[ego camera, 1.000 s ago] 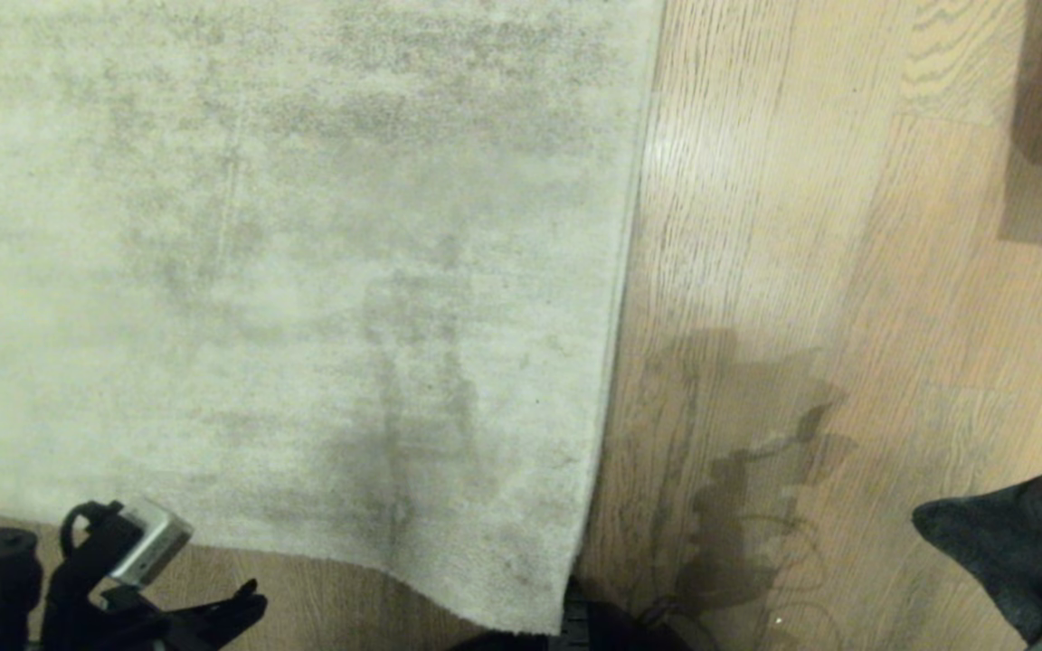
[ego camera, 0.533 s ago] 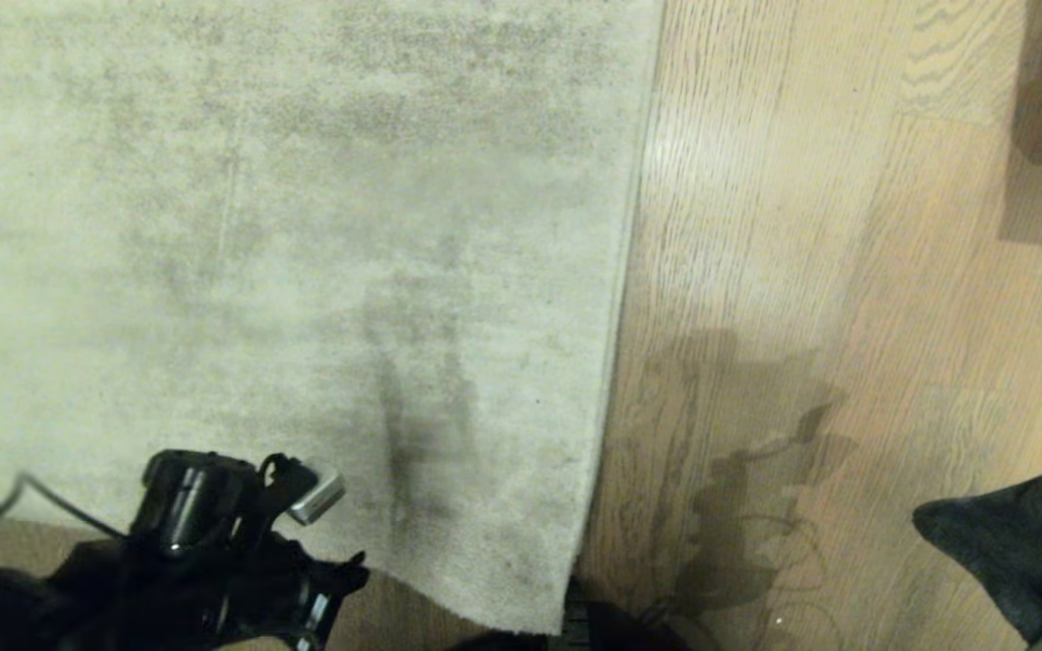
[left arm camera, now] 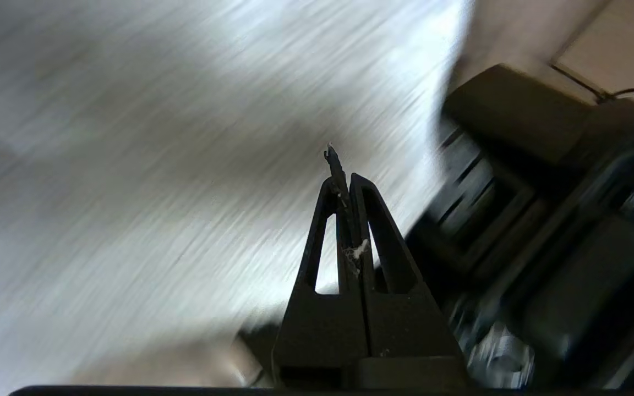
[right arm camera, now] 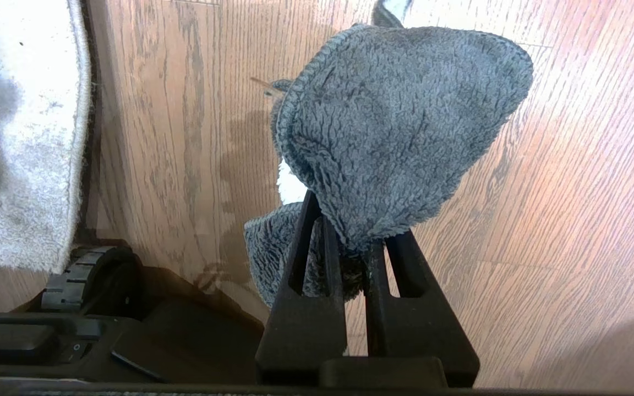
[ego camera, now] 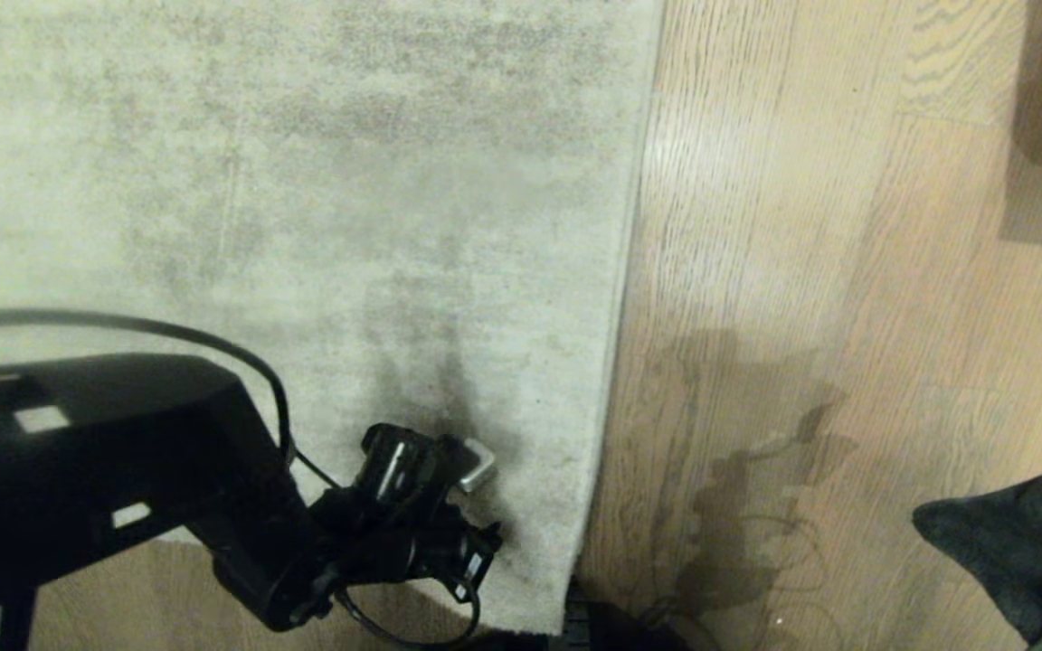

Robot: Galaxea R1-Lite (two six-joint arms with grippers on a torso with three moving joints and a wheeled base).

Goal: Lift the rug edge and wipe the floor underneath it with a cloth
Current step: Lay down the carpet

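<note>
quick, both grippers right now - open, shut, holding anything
Left gripper: shut, holding nothing, over the rug near its corner.
Right gripper: shut on the cloth, above the floor.

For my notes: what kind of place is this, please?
Probably a room in a home: a large pale rug lies on a wooden plank floor. Little else shows.

cloth (right arm camera: pixel 399 132) — in right gripper (right arm camera: pixel 350 242)

Bare floor (ego camera: pixel 801 226) beside rug edge (ego camera: pixel 616 298), left pincer (ego camera: pixel 476 561) over rug corner
</note>
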